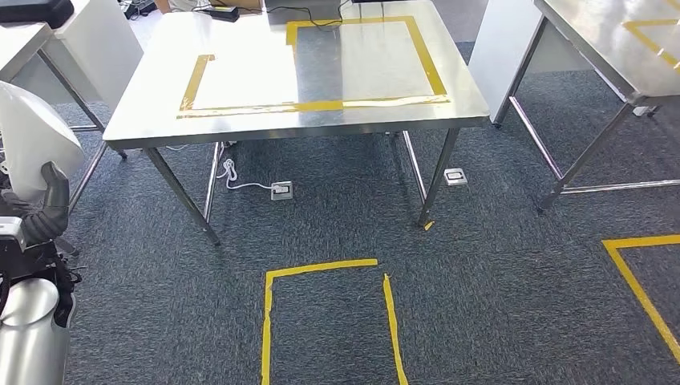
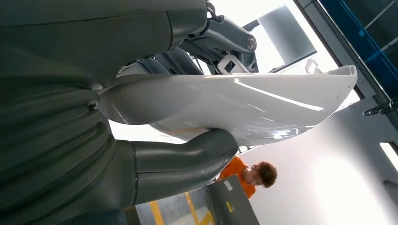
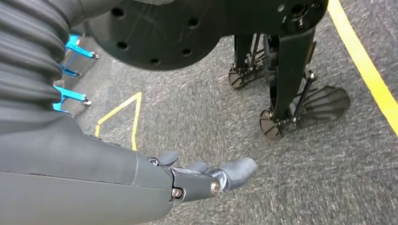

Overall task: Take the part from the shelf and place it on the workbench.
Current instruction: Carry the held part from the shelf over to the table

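The part point(image 1: 30, 132) is a glossy white curved shell at the far left of the head view, held up by my left hand point(image 1: 42, 215). In the left wrist view the part point(image 2: 244, 103) lies between the thick grey thumb point(image 2: 187, 157) and the darker fingers point(image 2: 220, 37) of my left hand point(image 2: 70, 117). The steel workbench point(image 1: 297, 128), marked with yellow tape point(image 1: 321, 104), stands ahead across the carpet with a grey case, a black adapter and cables at the back of its top. My right hand point(image 3: 197, 176) hangs over the carpet, fingers stretched out, holding nothing.
A second steel table point(image 1: 593, 40) stands at the right and a white cabinet point(image 1: 96, 40) at the left. A yellow tape rectangle point(image 1: 329, 321) marks the floor before the workbench. Power sockets point(image 1: 281, 190) and a cable lie under it. A person in orange point(image 2: 244, 176) is nearby.
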Available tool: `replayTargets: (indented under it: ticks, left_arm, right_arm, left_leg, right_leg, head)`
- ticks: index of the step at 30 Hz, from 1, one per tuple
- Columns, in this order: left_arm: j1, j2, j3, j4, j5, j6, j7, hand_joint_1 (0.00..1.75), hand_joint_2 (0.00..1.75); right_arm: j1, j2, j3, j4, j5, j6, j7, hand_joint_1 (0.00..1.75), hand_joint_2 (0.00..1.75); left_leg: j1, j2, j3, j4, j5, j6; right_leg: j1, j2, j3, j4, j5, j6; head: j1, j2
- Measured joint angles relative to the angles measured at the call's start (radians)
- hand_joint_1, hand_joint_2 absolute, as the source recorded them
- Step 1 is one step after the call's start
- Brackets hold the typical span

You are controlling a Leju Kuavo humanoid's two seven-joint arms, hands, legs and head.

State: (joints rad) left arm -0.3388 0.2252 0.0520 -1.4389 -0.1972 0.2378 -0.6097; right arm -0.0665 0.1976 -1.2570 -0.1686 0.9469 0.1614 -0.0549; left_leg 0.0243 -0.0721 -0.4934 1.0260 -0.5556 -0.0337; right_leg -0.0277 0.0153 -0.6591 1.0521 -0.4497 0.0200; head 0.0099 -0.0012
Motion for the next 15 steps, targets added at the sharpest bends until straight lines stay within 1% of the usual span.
replayTargets:
  ticks: [1,2,3,4,5,6,7,8,9,10,11,12,13,14,15]
  left_arm:
    - [0.001,0.001,0.000,0.000,0.000,0.001,-0.001,1.75,1.75]
    - [0.001,0.002,-0.001,0.000,0.000,0.002,-0.002,1.75,1.75]
    - [0.001,0.002,-0.001,-0.001,0.000,0.004,-0.002,1.75,1.75]
    - [0.001,0.003,-0.002,-0.001,0.000,0.004,-0.003,1.75,1.75]
    - [0.002,0.002,-0.002,-0.001,0.000,0.005,-0.003,1.75,1.75]
    - [0.005,0.002,-0.003,0.000,0.000,0.005,-0.003,1.75,1.75]
    - [0.008,0.001,-0.003,0.000,0.000,0.005,-0.003,1.75,1.75]
    - [0.011,0.001,-0.003,0.001,0.000,0.005,-0.003,1.75,1.75]
    - [0.012,0.001,-0.003,0.001,0.000,0.005,-0.003,1.75,1.75]
    - [0.013,0.001,-0.003,0.001,0.000,0.005,-0.003,1.75,1.75]
    - [0.014,0.001,-0.003,0.002,0.000,0.006,-0.003,1.75,1.75]
    - [0.017,0.001,-0.003,0.002,0.000,0.006,-0.003,1.75,1.75]
    - [0.020,0.002,-0.003,0.003,0.000,0.007,-0.003,1.75,1.75]
    - [0.023,0.002,-0.003,0.002,0.000,0.008,-0.002,1.75,1.75]
    - [0.024,0.002,-0.004,0.000,0.000,0.008,-0.001,1.75,1.75]
  right_arm:
    - [0.000,0.000,0.000,0.000,0.000,0.000,0.000,0.00,1.75]
    - [0.001,0.000,0.000,0.000,0.001,0.000,0.000,0.00,1.75]
    - [0.002,0.000,0.000,0.000,0.001,0.000,0.000,0.00,1.75]
    - [0.003,0.000,0.000,0.000,0.001,0.000,0.000,0.00,1.75]
    - [0.003,0.000,0.000,0.000,0.002,0.000,0.000,0.00,1.75]
    - [0.004,0.000,0.000,0.000,0.002,0.000,0.001,0.00,1.75]
    - [0.005,0.000,0.000,0.000,0.002,0.000,0.001,0.00,1.75]
    - [0.006,0.000,0.000,0.000,0.003,0.000,0.001,0.00,1.75]
    - [0.008,0.000,0.000,0.000,0.003,0.000,0.001,0.00,1.75]
    - [0.009,0.000,0.000,0.000,0.003,0.000,0.001,0.00,1.75]
    - [0.009,0.000,0.000,0.000,0.004,0.000,0.001,0.00,1.75]
    - [0.010,0.000,0.000,0.000,0.004,-0.001,0.001,0.00,1.75]
    - [0.011,0.000,0.000,0.000,0.004,-0.001,0.001,0.00,1.75]
    - [0.011,0.000,-0.001,0.000,0.004,-0.002,0.001,0.00,1.75]
    - [0.011,0.000,-0.001,0.000,0.004,-0.003,0.001,0.00,1.75]
  left_leg:
    - [0.000,0.002,0.003,0.008,0.003,-0.006]
    - [0.001,0.011,-0.002,0.036,0.017,-0.011]
    - [0.000,0.025,-0.028,0.082,0.036,-0.015]
    - [0.000,0.040,-0.068,0.143,0.050,-0.018]
    - [0.000,0.054,-0.117,0.207,0.050,-0.021]
    - [-0.001,0.062,-0.167,0.258,0.027,-0.021]
    - [-0.001,0.065,-0.210,0.285,-0.013,-0.019]
    - [-0.001,0.066,-0.241,0.286,-0.057,-0.016]
    - [-0.002,0.067,-0.261,0.264,-0.087,-0.012]
    - [-0.004,0.068,-0.270,0.220,-0.083,-0.007]
    - [-0.006,0.073,-0.274,0.158,-0.027,-0.001]
    - [-0.011,0.081,-0.276,0.093,0.063,0.005]
    - [-0.016,0.088,-0.271,0.046,0.149,0.010]
    - [-0.019,0.093,-0.264,0.019,0.209,0.016]
    - [-0.021,0.091,-0.255,0.013,0.226,0.021]
  right_leg:
    - [0.000,-0.002,0.013,0.000,-0.006,-0.011]
    - [-0.001,-0.005,0.029,-0.003,-0.014,-0.021]
    - [-0.001,-0.007,0.047,-0.005,-0.023,-0.029]
    - [-0.001,-0.009,0.067,-0.009,-0.034,-0.035]
    - [0.000,-0.011,0.087,-0.013,-0.048,-0.039]
    - [0.001,-0.013,0.108,-0.017,-0.063,-0.041]
    - [0.002,-0.015,0.132,-0.022,-0.080,-0.041]
    - [0.002,-0.015,0.158,-0.027,-0.097,-0.041]
    - [0.002,-0.016,0.186,-0.031,-0.115,-0.040]
    - [0.002,-0.017,0.215,-0.036,-0.134,-0.038]
    - [0.002,-0.018,0.242,-0.042,-0.154,-0.036]
    - [0.003,-0.019,0.269,-0.047,-0.174,-0.033]
    - [0.005,-0.020,0.296,-0.057,-0.196,-0.029]
    - [0.008,-0.022,0.326,-0.068,-0.213,-0.023]
    - [0.011,-0.024,0.352,-0.072,-0.217,-0.016]
  head:
    - [-0.001,0.000]
    - [-0.002,0.000]
    - [-0.005,0.000]
    - [-0.007,0.000]
    - [-0.009,0.000]
    - [-0.010,0.000]
    - [-0.010,0.000]
    - [-0.010,0.000]
    - [-0.010,0.000]
    - [-0.011,0.000]
    - [-0.012,0.000]
    - [-0.013,0.000]
    - [-0.014,0.000]
    - [-0.015,0.000]
    - [-0.015,0.000]
